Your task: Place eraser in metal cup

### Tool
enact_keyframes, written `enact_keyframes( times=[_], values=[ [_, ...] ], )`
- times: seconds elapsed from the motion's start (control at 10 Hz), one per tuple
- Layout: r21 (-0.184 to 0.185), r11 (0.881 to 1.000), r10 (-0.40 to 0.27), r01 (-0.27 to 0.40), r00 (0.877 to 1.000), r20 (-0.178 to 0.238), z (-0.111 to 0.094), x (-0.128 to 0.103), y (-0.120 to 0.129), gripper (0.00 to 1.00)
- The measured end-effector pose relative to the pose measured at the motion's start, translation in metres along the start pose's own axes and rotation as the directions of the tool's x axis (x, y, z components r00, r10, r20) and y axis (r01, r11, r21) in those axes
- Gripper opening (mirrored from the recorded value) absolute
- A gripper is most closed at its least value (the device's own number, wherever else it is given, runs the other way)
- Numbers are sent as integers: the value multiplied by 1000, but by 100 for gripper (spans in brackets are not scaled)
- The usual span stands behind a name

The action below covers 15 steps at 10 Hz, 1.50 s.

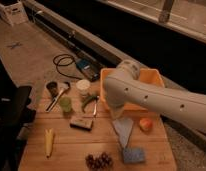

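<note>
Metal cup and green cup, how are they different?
The metal cup is dark grey; the green cup is light green. The metal cup stands farther back; the green cup stands nearer, closer to the eraser. Both are small, upright cups. The gripper hangs to their right.

A wooden tabletop point(66, 152) is seen loaded with things. The metal cup point(52, 88) is set at its far left corner, with a white round container point(83, 86) beside it and a light green cup point(65, 104) slightly nearer. The eraser point(81, 122) is laid flat near the middle. An orange bin point(148, 80) is placed at the far right corner. Dark grapes point(98, 161) and a blue-grey sponge point(133, 155) are found along the near edge. The gripper point(116, 111) is held above the middle, beside the bin.
</note>
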Motion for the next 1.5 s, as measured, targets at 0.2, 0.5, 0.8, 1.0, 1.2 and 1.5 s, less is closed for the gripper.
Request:
enact_keyframes(
  times=[0.2,0.5,0.8,1.0,1.2,1.5],
  values=[
    [-9,998,-57,58,998,41,15,-52,-12,65],
    [-33,994,-105,109,990,98,36,-112,-19,65],
    [-34,994,-103,107,990,99,36,-113,-19,65],
    [-62,994,-83,89,992,100,43,-113,-22,65],
    [-106,993,-45,60,989,138,66,-124,-22,65],
    [-178,983,3,39,974,227,121,-153,-26,65]
  ],
)
